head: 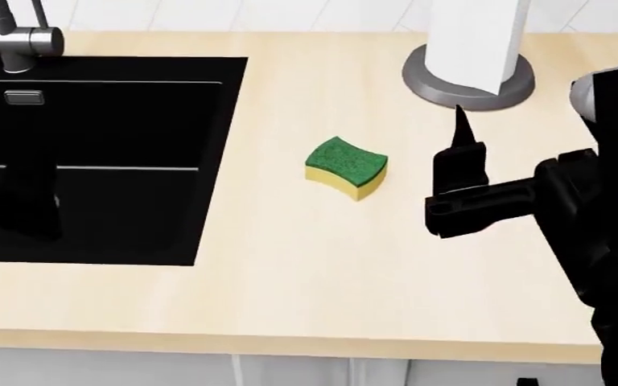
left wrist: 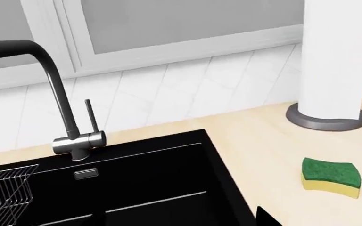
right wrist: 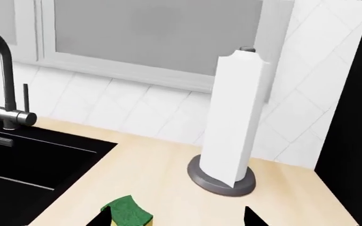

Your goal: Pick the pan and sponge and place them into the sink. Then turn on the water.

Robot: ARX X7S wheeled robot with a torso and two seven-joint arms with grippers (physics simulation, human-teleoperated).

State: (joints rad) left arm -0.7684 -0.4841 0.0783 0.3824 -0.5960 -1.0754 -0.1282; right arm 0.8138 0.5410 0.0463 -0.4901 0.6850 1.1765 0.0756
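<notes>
While sponge (head: pixel 347 166) lies on counter (head: pixel 287 265), beside sink (head: pixel 218 161)

Head view looks down, wrist views face wall, all share sponge (head: pixel 347 167)

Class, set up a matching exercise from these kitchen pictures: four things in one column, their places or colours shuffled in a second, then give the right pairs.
Things:
1. sponge
2. sink
3. paper towel roll
4. faucet

Descriptions:
A. white, upright on a round grey base
B. green top, yellow body, lying on the counter
C. rises at the basin's back edge
D. black basin set into the counter

Pairs: 1-B, 2-D, 3-A, 4-C
</notes>
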